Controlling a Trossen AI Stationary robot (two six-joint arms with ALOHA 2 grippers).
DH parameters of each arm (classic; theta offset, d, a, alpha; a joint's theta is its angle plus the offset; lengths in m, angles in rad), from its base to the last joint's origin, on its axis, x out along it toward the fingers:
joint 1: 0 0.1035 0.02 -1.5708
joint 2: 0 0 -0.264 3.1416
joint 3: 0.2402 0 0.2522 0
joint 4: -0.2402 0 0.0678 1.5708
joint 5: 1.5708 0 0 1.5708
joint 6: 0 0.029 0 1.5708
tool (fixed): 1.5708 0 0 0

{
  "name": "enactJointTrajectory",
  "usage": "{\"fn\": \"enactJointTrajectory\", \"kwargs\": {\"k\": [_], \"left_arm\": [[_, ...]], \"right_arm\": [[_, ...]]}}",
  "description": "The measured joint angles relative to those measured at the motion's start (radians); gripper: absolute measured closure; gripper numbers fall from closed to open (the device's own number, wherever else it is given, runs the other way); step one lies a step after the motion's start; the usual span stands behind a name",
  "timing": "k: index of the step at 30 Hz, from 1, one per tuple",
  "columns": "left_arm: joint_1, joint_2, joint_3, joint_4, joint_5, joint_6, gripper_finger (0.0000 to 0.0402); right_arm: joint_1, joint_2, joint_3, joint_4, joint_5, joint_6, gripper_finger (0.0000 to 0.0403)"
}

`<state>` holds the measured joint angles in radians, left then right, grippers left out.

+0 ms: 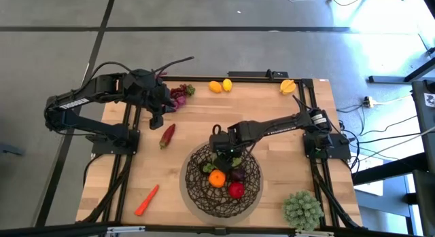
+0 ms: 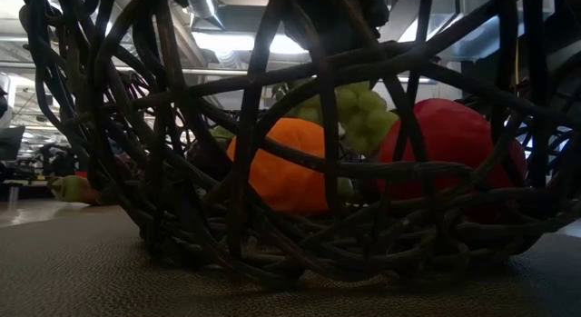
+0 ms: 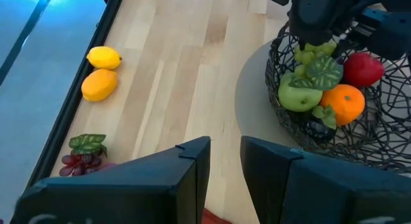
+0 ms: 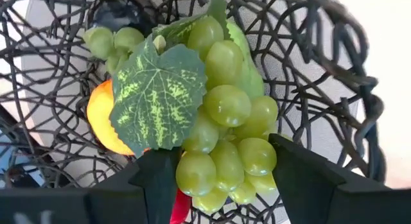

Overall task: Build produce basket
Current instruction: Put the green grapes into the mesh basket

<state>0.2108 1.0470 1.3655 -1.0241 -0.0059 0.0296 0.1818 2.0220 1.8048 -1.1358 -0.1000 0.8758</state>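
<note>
The basket [image 1: 223, 177], a wide bowl of dark woven wire, stands near the table's front middle with an orange [image 1: 217, 178], a red apple [image 1: 236, 190] and a green apple [image 3: 298, 95] in it. My right gripper [image 1: 228, 155] reaches down into it from above, shut on a green grape bunch [image 4: 225, 121] with a leaf. My left gripper [image 1: 158, 118] hangs at the far left above a red pepper [image 1: 166, 135]; its fingers [image 3: 225, 163] stand slightly apart with nothing between them. A carrot [image 1: 146, 199], purple grapes [image 1: 180, 94] and two lemons [image 1: 221, 85] lie on the table. My right gripper pinches the green grape bunch between its two fingers, which sit on the grapes at one end of the bunch [image 4: 192, 176]. The fingers point steeply down from above. The bunch sits inside the basket's rim, over the orange [image 4: 103, 121]; whether it rests on the fruit I cannot tell.
A pale green spiky ball plant [image 1: 302, 210] sits at the near right corner. A yellow-orange fruit [image 1: 287, 85] lies at the far right edge. The basket stands on a round grey mat [image 3: 257, 102]. Bare wood lies between the left arm and the basket.
</note>
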Motion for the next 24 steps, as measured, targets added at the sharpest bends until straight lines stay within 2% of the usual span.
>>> {"fn": "enactJointTrajectory", "kwargs": {"k": [10,18,24], "left_arm": [[0.0,0.0,0.0,0.0,0.0,0.0,0.0325],[0.0,0.0,0.0,0.0,0.004,0.01,0.0325],[0.0,0.0,0.0,0.0,0.038,0.027,0.0325]], "right_arm": [[-0.001,0.002,-0.011,0.01,0.019,0.001,0.0221],[-0.01,0.003,-0.091,0.019,-0.025,-0.029,0.0191],[-0.014,0.003,-0.101,0.029,-0.062,-0.075,0.0169]]}}
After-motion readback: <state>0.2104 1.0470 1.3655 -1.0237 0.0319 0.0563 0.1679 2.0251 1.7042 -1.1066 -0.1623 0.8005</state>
